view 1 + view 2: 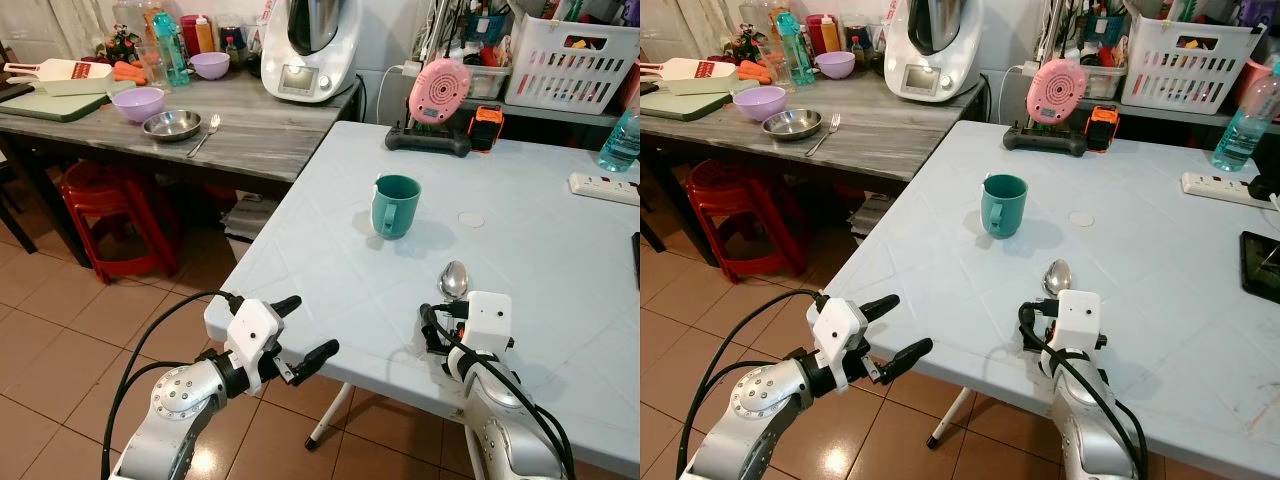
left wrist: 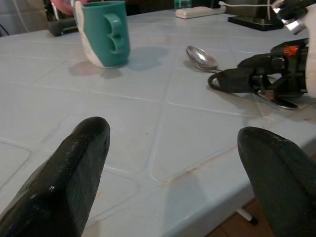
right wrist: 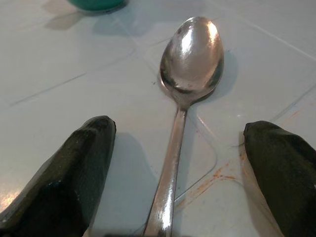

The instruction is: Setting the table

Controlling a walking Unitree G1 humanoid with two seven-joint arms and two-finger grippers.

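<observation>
Partly hidden, spoon (image 3: 182, 98) between right gripper's (image 3: 177, 168) spread jaws

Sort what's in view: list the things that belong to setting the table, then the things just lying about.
For the job: spoon between the open right gripper fingers; teal mug; left gripper, open at the table edge.

Lying about: pink fan, power strip, white basket, red stool.

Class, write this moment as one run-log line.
task: setting table | right gripper: open, fingers either side of spoon handle | spoon: flat on table | mug: upright beyond it | left gripper: open at table edge
</observation>
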